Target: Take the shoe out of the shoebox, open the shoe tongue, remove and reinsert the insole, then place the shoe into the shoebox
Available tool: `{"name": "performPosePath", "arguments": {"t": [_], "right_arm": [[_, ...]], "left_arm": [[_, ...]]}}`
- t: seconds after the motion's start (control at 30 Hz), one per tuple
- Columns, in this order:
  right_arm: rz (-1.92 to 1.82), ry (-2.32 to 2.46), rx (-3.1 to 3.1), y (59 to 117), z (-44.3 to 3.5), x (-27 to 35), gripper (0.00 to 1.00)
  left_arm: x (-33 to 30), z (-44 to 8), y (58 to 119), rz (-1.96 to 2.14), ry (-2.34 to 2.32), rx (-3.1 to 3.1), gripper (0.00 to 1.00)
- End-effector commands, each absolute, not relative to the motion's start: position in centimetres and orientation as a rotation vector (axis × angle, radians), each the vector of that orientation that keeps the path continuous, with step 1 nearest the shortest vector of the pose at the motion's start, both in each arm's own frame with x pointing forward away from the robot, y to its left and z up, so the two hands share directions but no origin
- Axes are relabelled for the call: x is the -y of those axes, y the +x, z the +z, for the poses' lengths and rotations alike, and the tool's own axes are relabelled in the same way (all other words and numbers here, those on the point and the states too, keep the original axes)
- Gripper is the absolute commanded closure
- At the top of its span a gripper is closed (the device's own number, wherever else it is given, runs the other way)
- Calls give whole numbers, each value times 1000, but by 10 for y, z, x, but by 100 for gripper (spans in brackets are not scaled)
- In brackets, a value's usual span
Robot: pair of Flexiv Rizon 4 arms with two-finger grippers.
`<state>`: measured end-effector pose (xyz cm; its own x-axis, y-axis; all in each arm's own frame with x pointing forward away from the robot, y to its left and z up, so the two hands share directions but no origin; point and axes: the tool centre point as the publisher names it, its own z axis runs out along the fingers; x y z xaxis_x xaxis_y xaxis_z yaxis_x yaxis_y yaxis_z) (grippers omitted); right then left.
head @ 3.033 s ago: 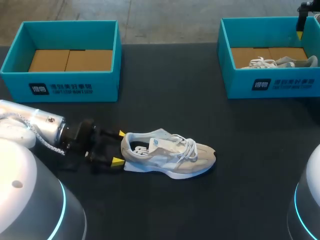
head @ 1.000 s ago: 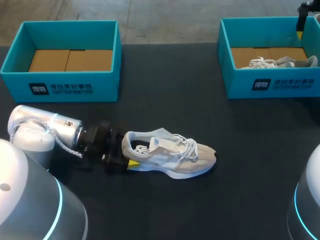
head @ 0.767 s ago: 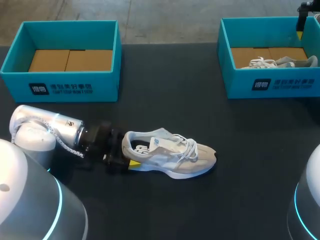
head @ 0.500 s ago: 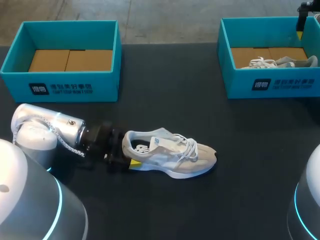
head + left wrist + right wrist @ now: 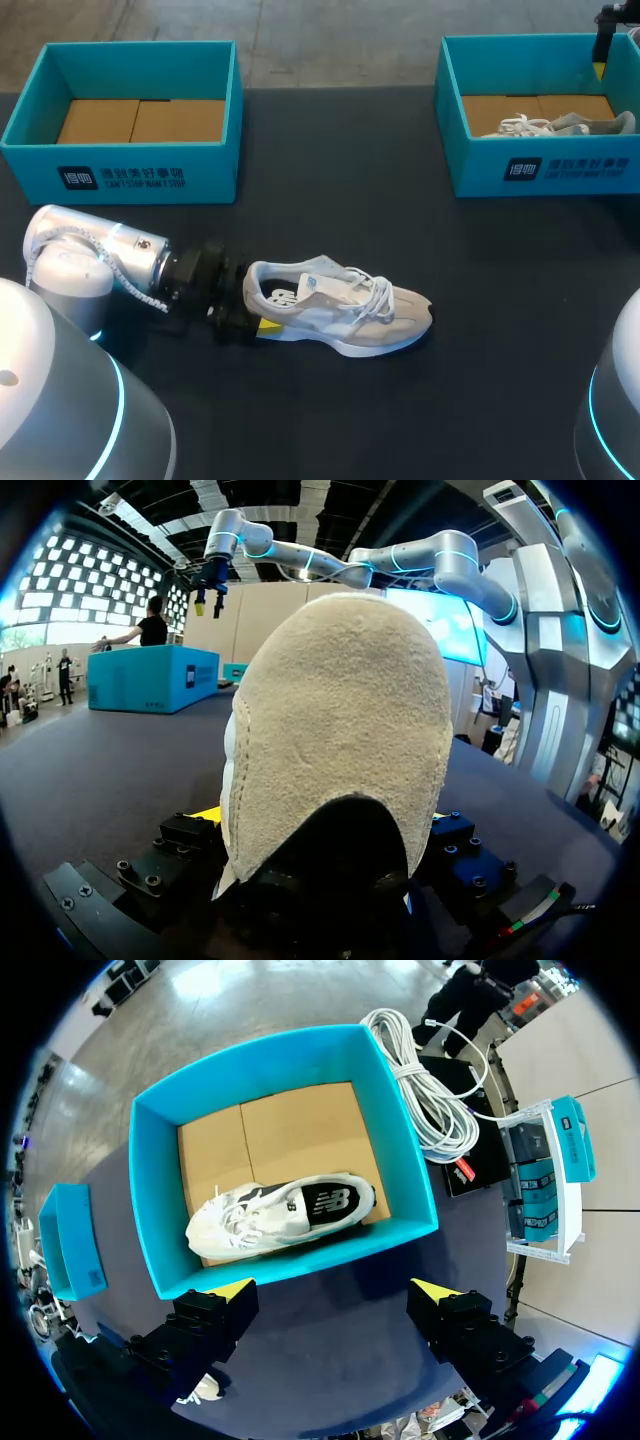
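The dark table (image 5: 400, 200) carries two open teal shoeboxes along its far edge, well apart from each other. The left arm (image 5: 95, 265) lies low across the near left of the table. The left shoebox (image 5: 130, 160) holds only its brown cardboard liner (image 5: 140, 120). The right shoebox (image 5: 560, 170) holds a second shoe (image 5: 285, 1210), pale with white laces, sitting upright on the cardboard floor. The shoe (image 5: 340, 310), a beige and white trainer, stands upright on its sole on the near middle of the table, outside both boxes, with its toe toward the right and its heel toward the left arm. The left gripper (image 5: 255, 305) is at that heel. In the left wrist view the suede heel fills the space between the fingers and both seem to press its sides, so it looks clamped on the shoe, though the yellow tips are mostly hidden. The right gripper (image 5: 330, 1290) hangs above the right shoebox, fingers spread wide with nothing between them
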<state>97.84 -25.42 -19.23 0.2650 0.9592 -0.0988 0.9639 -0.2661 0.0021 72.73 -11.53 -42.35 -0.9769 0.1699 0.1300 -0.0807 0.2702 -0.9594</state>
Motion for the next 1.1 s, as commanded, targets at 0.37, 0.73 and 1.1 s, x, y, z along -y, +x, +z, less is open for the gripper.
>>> {"name": "performPosePath", "arguments": {"t": [0.37, 0.73, 1.1], "right_arm": [[-93, 2417, -1825, 982, -175, 251, 0], [-29, 2428, -1813, 967, -170, 203, 0], [36, 2505, -1766, 936, -189, 133, 0]], "left_arm": [[112, -427, 730, 1780, -85, 2328, 100], [112, -427, 730, 1780, -85, 2328, 100], [112, -427, 730, 1780, -85, 2328, 100]]}}
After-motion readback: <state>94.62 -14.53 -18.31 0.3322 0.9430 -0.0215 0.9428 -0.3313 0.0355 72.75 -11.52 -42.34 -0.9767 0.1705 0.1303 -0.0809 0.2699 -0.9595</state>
